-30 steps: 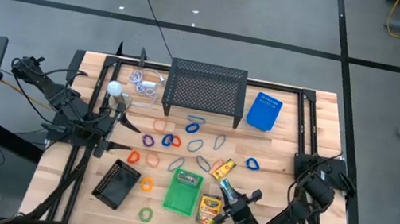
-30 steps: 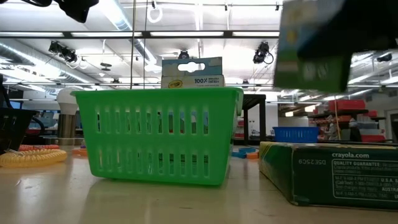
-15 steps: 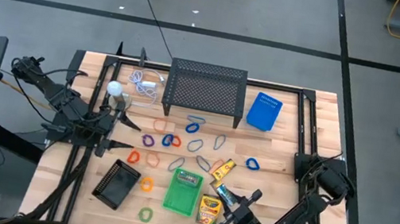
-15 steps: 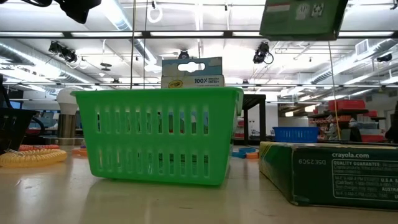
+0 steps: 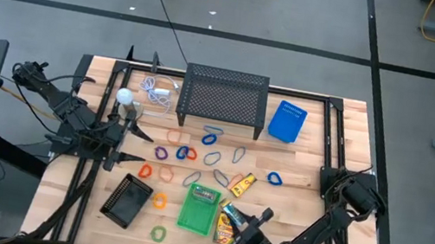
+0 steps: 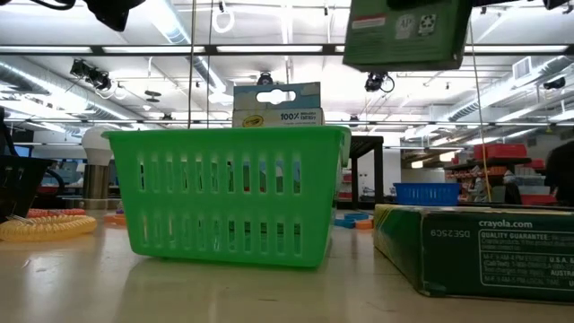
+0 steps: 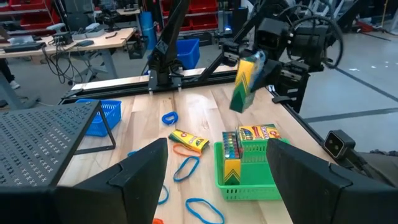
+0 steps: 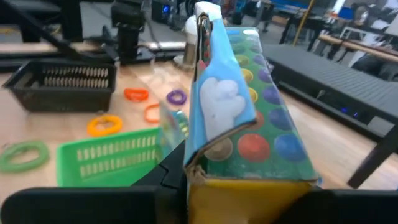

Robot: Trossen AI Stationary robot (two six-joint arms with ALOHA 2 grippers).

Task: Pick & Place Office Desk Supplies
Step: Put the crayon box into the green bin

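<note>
My right gripper point(image 5: 243, 224) is shut on a yellow crayon box point(image 7: 244, 82) and holds it in the air just right of the green basket point(image 5: 196, 215). A second crayon box point(image 6: 276, 103) stands inside the basket. A third point(image 6: 475, 251) lies flat on the table under the held one, and another point(image 5: 243, 183) lies farther back. Several coloured loops point(image 5: 195, 153) lie scattered on the table's middle. My left gripper point(image 7: 217, 186) waits open at the table's left side, touching nothing. My right gripper pinches the crayon box between its two fingers at one end point(image 8: 249, 183). The fingers come about level from the table's near right side. The box is lifted clear and tilted, with its free end point(image 7: 237, 106) lower than the held end, above the box lying on the table.
A black mesh shelf point(image 5: 223, 98) stands at the back, with a blue basket point(image 5: 287, 122) to its right and a white cable point(image 5: 161, 91) and white ball point(image 5: 124, 97) to its left. A black tray point(image 5: 127, 200) sits left of the green basket.
My right gripper has risen and gone a little toward the table's left, toward the green basket, carrying the crayon box. Its wrist has rolled, so the box has turned in the air and hangs higher and nearer the basket.
</note>
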